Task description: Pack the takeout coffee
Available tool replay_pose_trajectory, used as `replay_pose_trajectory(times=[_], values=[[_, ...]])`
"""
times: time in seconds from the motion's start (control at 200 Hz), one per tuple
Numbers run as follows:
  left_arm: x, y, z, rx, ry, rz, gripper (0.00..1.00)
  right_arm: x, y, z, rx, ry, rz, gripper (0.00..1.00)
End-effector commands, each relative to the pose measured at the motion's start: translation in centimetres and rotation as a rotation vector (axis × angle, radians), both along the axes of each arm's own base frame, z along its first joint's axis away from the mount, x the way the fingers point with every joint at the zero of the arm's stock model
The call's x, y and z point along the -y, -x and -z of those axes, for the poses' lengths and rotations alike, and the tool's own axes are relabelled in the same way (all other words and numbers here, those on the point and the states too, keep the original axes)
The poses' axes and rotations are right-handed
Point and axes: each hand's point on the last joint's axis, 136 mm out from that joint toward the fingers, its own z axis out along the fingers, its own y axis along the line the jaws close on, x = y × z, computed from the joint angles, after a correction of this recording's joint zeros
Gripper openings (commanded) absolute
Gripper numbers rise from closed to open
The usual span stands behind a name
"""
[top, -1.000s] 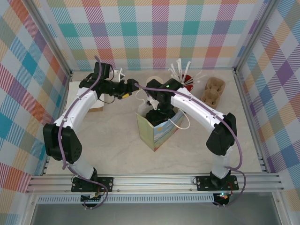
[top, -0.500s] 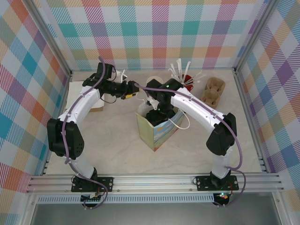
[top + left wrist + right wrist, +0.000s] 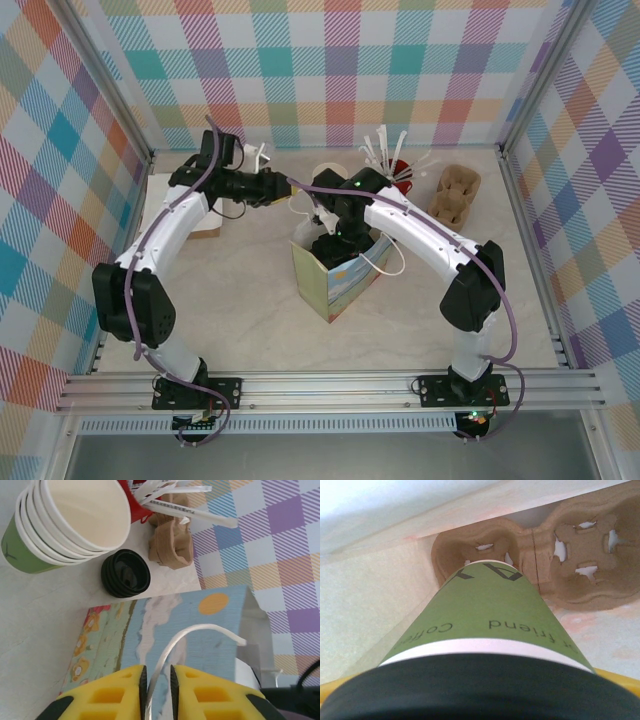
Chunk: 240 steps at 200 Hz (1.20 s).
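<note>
- Overhead, the right gripper (image 3: pixel 333 243) hangs in the mouth of the paper bag (image 3: pixel 335 285), which stands upright near the middle of the bench (image 3: pixel 230 290).
- From the right wrist, the takeout coffee (image 3: pixel 490 615) lies along the gripper's line of sight, black lid nearest the lens and olive-green wall pointing down into the bag. Slivers of yellow finger flank the lid, and the gripper appears clamped on the cup.
- Below the cup's base, a brown pulp tray (image 3: pixel 580 565) lies on the floor of the bag. Whether the cup has seated in one of its wells is hard to tell from this angle.
- At the bag's far-left rim, the left gripper (image 3: pixel 290 187) reaches in from the left. Its yellow fingers (image 3: pixel 120 690) are drawn close together, but not yet pinching the white handle (image 3: pixel 192 627), which loops across the bag's printed side.
- Beyond the bag, the left wrist view takes in a stack of empty paper cups (image 3: pixel 65 525) and a black lid (image 3: pixel 125 573) just beside it.
- Farther right on the bench stand a red cup of white stirrers (image 3: pixel 400 170) and a cardboard carrier (image 3: pixel 455 195).
</note>
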Motion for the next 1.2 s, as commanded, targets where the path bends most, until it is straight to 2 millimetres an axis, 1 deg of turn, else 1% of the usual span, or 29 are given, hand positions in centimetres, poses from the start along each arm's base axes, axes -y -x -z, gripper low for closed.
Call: replay_pose_trajectory(times=[0.0, 0.04, 0.155, 0.505, 0.58, 0.68, 0.795, 0.87, 1.025, 1.1, 1.195], values=[[0.5, 1.2, -1.4, 0.041, 0.022, 0.038, 0.28, 0.3, 0.0, -1.2, 0.008, -0.014, 0.002, 0.74], [0.5, 1.1, -1.3, 0.036, 0.02, 0.038, 0.31, 0.3, 0.0, -1.3, 0.011, -0.016, 0.004, 0.74], [0.4, 0.9, -0.5, 0.023, 0.0, 0.032, 0.36, 0.3, 0.0, -1.3, 0.009, -0.016, 0.003, 0.74], [1.7, 0.9, 0.8, -0.002, -0.023, 0.076, 0.37, 0.1, 0.0, -1.2, 0.006, -0.017, -0.001, 0.74], [1.5, 0.8, 1.2, -0.003, -0.044, 0.068, 0.38, 0.1, 0.0, -1.2, 0.007, -0.019, -0.002, 0.74], [1.2, 0.7, 1.7, -0.006, -0.074, 0.057, 0.44, 0.1, -0.1, -1.2, 0.008, -0.016, -0.003, 0.73], [1.1, 0.5, 1.9, -0.007, -0.086, 0.05, 0.45, 0.1, 0.0, -1.2, 0.006, -0.017, -0.003, 0.74], [1.2, 0.5, 1.7, -0.005, -0.073, 0.053, 0.4, 0.1, -0.1, -1.2, 0.006, -0.017, -0.002, 0.74], [1.3, 0.5, 0.9, 0.018, -0.056, 0.045, 0.24, 0.1, -0.2, -1.3, 0.014, -0.021, 0.0, 0.74], [1.0, 0.7, 0.3, 0.032, -0.057, 0.026, 0.17, -0.2, -0.2, -1.7, 0.023, -0.039, 0.004, 0.73], [0.3, 1.2, -0.3, 0.047, -0.07, -0.019, 0.12, -0.1, -0.4, -2.4, 0.04, -0.051, 0.016, 0.73]])
